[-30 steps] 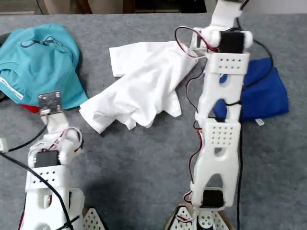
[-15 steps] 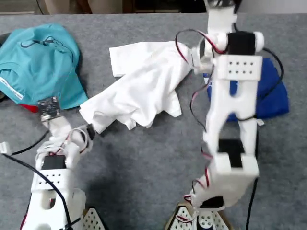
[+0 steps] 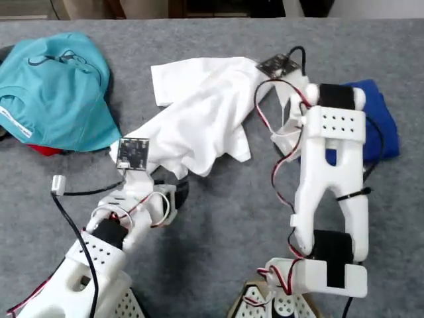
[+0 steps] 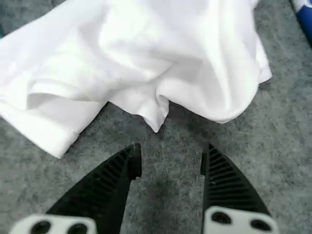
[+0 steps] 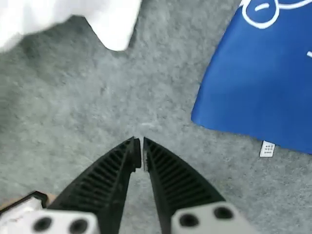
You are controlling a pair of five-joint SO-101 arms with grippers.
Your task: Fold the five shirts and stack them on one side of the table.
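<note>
A crumpled white shirt (image 3: 199, 119) lies mid-table, with a teal shirt (image 3: 56, 86) at the far left over a red one (image 3: 41, 150). A blue shirt (image 3: 381, 126) lies at the right, partly under the right arm (image 3: 331, 165). My left gripper (image 4: 169, 158) is open just above the bare cloth, a short way from the white shirt's near hem (image 4: 156, 122); in the high view the left gripper (image 3: 175, 191) sits just below that hem. My right gripper (image 5: 141, 148) is shut on nothing, over grey table between the white shirt's corner (image 5: 112, 29) and the blue shirt (image 5: 263, 83).
The table is covered in grey felt (image 3: 225, 218), bare in front of the white shirt. A small white label (image 5: 266, 148) sticks out from the blue shirt's edge. Loose cables (image 3: 79, 192) trail beside the left arm.
The left arm has swung right to the white shirt's near hem. The right arm has drawn back from the table's far side and dropped low between the white and blue shirts.
</note>
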